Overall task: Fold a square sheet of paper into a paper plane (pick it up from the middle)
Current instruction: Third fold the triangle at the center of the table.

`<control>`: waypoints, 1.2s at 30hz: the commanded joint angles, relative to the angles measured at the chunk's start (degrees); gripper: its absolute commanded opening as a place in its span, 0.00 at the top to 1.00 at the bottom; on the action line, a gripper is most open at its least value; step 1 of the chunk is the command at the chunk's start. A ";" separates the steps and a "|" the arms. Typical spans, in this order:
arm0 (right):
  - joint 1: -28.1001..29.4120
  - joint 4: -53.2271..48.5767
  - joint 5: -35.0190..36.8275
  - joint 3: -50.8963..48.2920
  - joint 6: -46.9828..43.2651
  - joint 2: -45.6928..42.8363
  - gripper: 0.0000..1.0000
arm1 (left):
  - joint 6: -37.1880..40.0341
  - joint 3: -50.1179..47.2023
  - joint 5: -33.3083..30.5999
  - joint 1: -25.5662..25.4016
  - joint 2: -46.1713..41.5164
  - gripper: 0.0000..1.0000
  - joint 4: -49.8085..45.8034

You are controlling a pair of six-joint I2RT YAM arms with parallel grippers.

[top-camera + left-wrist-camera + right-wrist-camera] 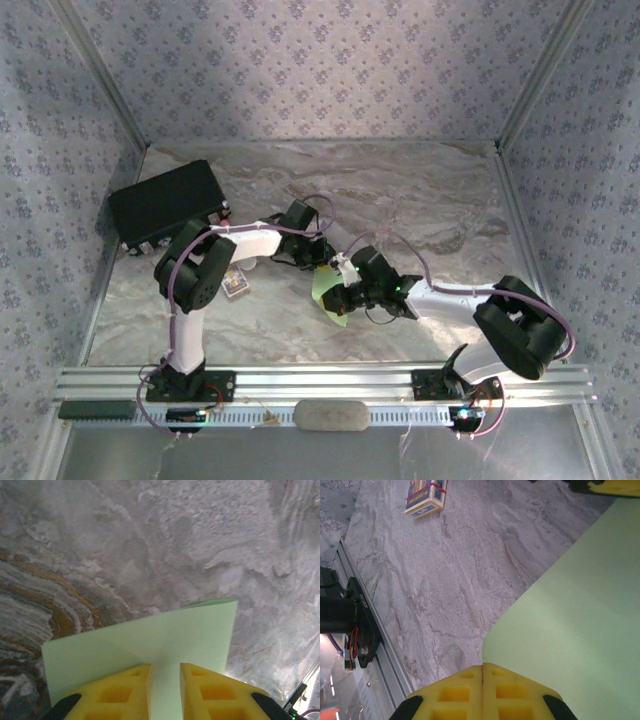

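The square sheet of paper (331,292), pale green and curled over, sits between the two grippers and seems lifted off the marbled table (420,200). The right gripper (483,667) has its fingers pressed flat together with no gap. The sheet's curled edge runs into their tips, so it appears pinched there, and it spreads away past the right-hand finger. The left gripper (165,666) stands narrowly parted. Green shows through the slot between its fingers (120,690), and the sheet fans out beyond both tips. I cannot tell whether those pads touch it.

One risk is that the thin sheet, carried by a single edge pinch, may sag or twist. The left fingers could then close on a bent flap and set a stray crease. They could also pull against the right grip and tear the sheet or slip it free. The small card box (426,497) lies well apart, off to the left of the right fingers.
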 commanded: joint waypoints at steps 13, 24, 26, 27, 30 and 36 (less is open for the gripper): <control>-2.09 -9.25 11.19 0.58 -2.90 -0.40 1.00 | 1.88 -2.02 -0.94 -0.06 0.68 0.81 -2.19; -2.88 -11.51 16.93 2.29 -4.55 -0.26 1.00 | 0.67 -2.89 -1.99 -0.48 -1.29 0.81 -1.53; -3.10 -12.13 17.35 2.66 -5.07 -0.10 1.00 | 0.53 -2.97 -2.11 -0.52 -1.28 0.81 -1.49; -3.22 -12.42 17.48 2.92 -5.22 -0.02 1.00 | 0.55 -3.01 -2.03 -0.55 -1.32 0.81 -1.44; -3.35 -12.64 17.31 3.22 -5.54 0.18 1.00 | 0.38 -3.23 -2.16 -0.57 -1.31 0.81 -1.40; -3.50 -12.43 17.37 3.32 -5.54 0.99 1.00 | 0.20 -3.36 -2.25 -0.71 -1.36 0.81 -1.23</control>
